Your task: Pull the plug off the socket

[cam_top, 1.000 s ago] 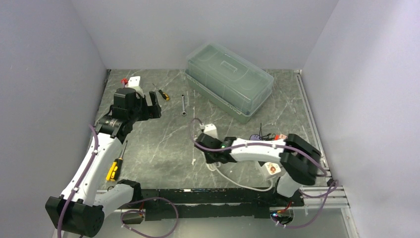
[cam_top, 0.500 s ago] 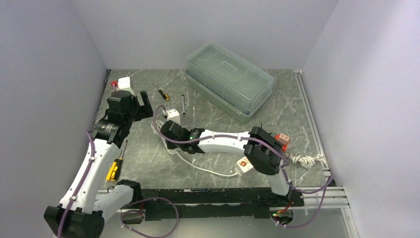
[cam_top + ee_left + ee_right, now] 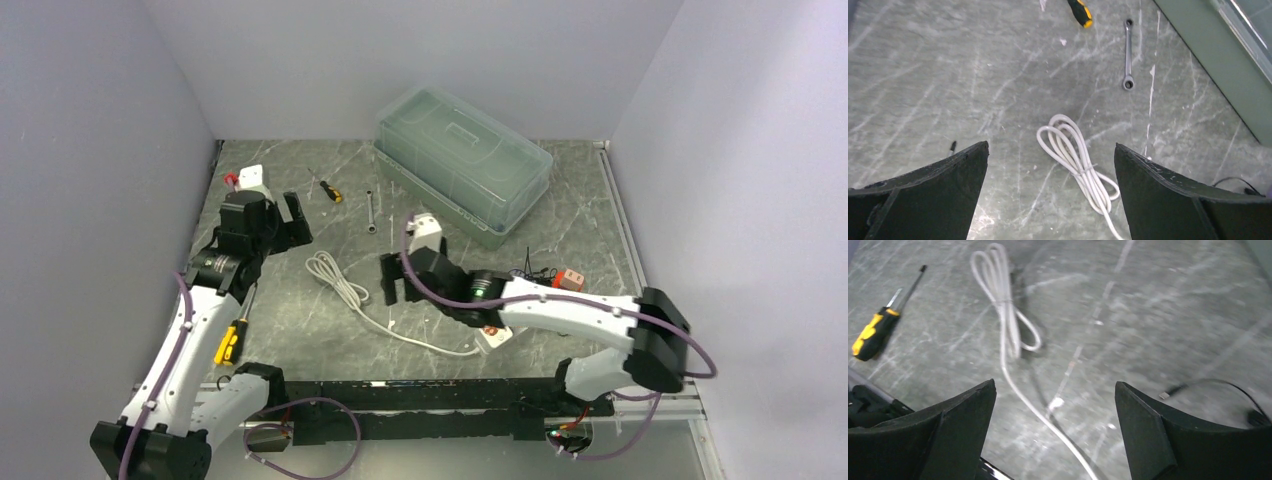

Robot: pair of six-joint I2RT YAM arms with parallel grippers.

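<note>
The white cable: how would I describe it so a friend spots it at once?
Start at the big clear lidded box at the back of the marbled table. In front of it, toward the left, lies the white cable. Unlike the stiff wrench and screwdrivers nearby, it is a soft looped bundle with one long tail.

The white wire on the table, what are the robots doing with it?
Two robot arms hover over a grey marble table. The long white cable lies loose on it, held by nothing. Both the left gripper and the right gripper are open and empty, pointed down at it.
</note>
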